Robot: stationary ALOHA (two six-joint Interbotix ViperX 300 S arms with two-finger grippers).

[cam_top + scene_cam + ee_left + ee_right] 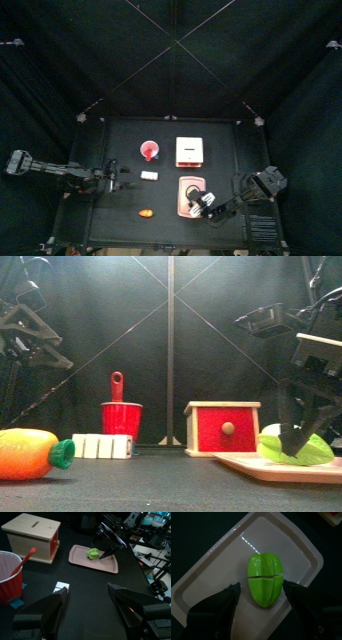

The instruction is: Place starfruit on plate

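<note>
Pink plate (218, 577), starfruit (266, 578) mid-tray, clear of rims.

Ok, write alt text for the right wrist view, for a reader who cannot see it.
A yellow-green starfruit lies on a salmon-pink plate, between the two open black jaws of the right pincer. The jaws stand on either side of the fruit, not closed on it.

Pink plate (186, 183) on table (120, 205); R tool (205, 203) over it; red cup (150, 151)
</note>
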